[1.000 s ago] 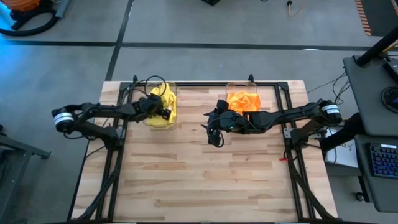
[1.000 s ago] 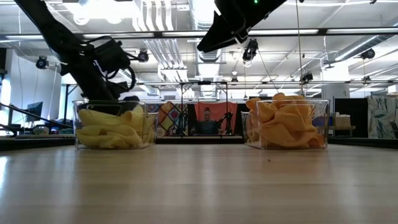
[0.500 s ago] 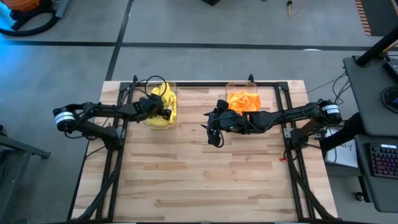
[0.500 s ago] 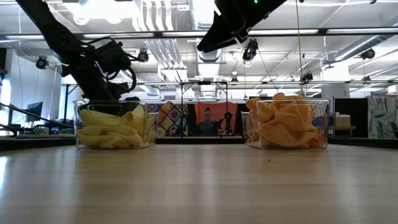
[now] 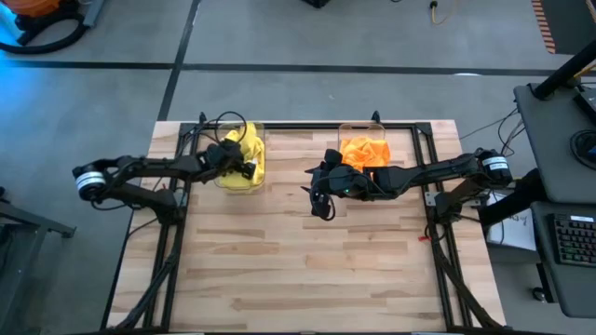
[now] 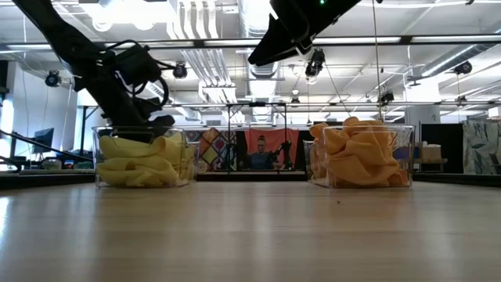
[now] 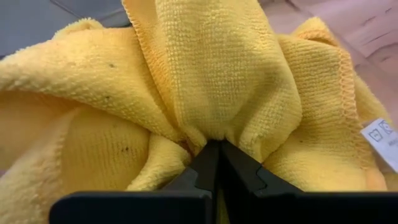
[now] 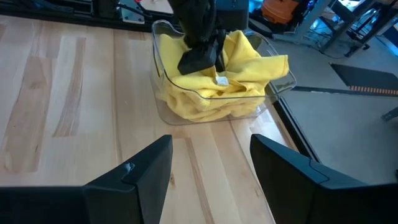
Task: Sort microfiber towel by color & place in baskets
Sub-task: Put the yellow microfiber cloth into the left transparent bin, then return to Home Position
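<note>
Bright yellow microfiber towel (image 7: pixel 217 81), pinched in left gripper (image 7: pixel 214 152) jaws over the clear plastic left basket (image 5: pixel 238 182), awaiting release; right gripper (image 8: pixel 208 168) idle, jaws apart.

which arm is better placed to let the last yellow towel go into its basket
Left. Its tool is shut on a yellow towel right over the left basket of yellow towels. The right tool hangs open over the bare table, holding nothing.
</note>
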`<state>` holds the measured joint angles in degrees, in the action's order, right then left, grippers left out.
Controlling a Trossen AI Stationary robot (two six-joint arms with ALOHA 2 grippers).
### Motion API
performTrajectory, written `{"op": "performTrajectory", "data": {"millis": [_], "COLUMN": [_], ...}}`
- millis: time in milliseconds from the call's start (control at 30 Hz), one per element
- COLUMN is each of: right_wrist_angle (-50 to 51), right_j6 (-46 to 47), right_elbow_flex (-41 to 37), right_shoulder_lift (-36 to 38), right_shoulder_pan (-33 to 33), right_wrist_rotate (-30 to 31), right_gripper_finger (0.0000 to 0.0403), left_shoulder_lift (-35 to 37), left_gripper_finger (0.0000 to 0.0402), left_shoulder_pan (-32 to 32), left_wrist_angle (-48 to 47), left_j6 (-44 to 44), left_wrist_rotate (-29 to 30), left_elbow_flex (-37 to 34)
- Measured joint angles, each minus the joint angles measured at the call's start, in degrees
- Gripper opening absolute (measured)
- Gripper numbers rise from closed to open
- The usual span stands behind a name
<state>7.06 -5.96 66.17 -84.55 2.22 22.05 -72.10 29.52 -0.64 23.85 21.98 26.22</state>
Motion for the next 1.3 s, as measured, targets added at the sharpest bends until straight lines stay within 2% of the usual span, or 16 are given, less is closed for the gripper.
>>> {"op": "performTrajectory", "data": {"millis": [467, 1000, 1167, 1300], "right_wrist_angle": [0.0, -1.9, -1.8, -3.0], "right_j6": [0.0, -3.5, -5.2, -5.3], "right_elbow_flex": [0.0, 0.0, -0.8, -4.9], "right_shoulder_lift": [0.0, 0.3, 2.1, 5.4], "right_shoulder_pan": [0.0, 0.1, 0.7, 0.8], "right_wrist_rotate": [0.0, 0.0, 0.0, 0.0], "right_gripper_finger": [0.0215, 0.0214, 0.02, 0.0182], "left_shoulder_lift": [6.1, 21.1, 27.8, 35.0], "left_gripper_finger": [0.0, 0.0, 0.0, 0.0], "left_shoulder_pan": [0.0, -0.4, -4.8, -11.3], "left_wrist_angle": [-1.6, -4.6, -5.9, -5.8], "left_j6": [-0.2, -3.7, -6.9, -9.7], "left_wrist_rotate": [-0.2, -0.4, -0.9, 1.9], "left_elbow_flex": [0.0, 0.0, 0.0, 0.0]}}
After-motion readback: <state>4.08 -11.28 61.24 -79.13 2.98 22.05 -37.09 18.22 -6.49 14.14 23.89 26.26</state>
